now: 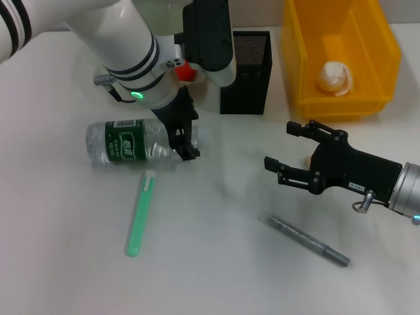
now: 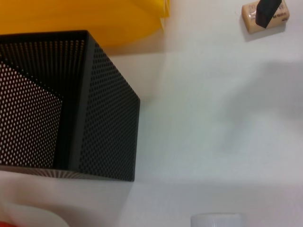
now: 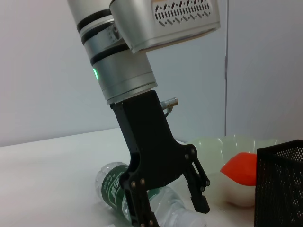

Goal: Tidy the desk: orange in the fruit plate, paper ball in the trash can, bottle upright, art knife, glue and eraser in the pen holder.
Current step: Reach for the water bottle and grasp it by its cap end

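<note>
A clear bottle (image 1: 125, 142) with a green label lies on its side. My left gripper (image 1: 182, 141) is open and straddles its neck end; the right wrist view shows its fingers (image 3: 201, 201) on either side of the bottle (image 3: 113, 189). My right gripper (image 1: 279, 144) is open low over the table, with the tan eraser (image 1: 306, 159) just showing between its fingers. A green glue stick (image 1: 140, 213) and a grey art knife (image 1: 308, 241) lie in front. The orange (image 3: 239, 168) sits in the pale fruit plate (image 3: 222, 142). The paper ball (image 1: 336, 77) is in the yellow trash can (image 1: 292, 59).
The black mesh pen holder (image 1: 246, 62) stands between the left arm and the yellow trash can. In the left wrist view the bottle's white cap (image 2: 215, 220) shows near the pen holder (image 2: 109, 132), and the eraser (image 2: 279, 16) lies farther off.
</note>
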Tool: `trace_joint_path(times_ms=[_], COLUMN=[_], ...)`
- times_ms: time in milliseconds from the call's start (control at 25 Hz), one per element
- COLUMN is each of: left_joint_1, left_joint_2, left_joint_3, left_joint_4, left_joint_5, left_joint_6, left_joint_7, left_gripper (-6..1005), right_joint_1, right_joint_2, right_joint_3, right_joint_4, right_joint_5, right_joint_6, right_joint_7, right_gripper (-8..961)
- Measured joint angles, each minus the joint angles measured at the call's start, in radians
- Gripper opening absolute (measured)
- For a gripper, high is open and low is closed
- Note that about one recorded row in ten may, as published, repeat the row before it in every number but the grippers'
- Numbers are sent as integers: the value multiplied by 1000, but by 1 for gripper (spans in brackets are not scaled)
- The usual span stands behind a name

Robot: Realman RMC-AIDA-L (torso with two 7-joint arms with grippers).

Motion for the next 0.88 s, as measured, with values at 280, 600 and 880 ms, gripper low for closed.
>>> trace_joint_path(times_ms=[280, 600, 880], left_joint_1=[0, 1, 2], left_joint_2=[0, 0, 0], left_joint_3=[0, 58, 64], left_joint_4=[-1, -2, -2], left_joint_5=[0, -19, -22], left_joint_6=[-6, -29, -32], left_joint_7=[4, 1, -1], left_gripper=[716, 700, 690], right_joint_1=[0, 1, 2], right_joint_2=[0, 0, 0], right_joint_3=[0, 1, 4], right_joint_4=[0, 0, 0], right_joint_5=[0, 0, 0], right_joint_6=[0, 0, 0], right_joint_7=[-1, -1, -1], right_gripper=[827, 827, 827])
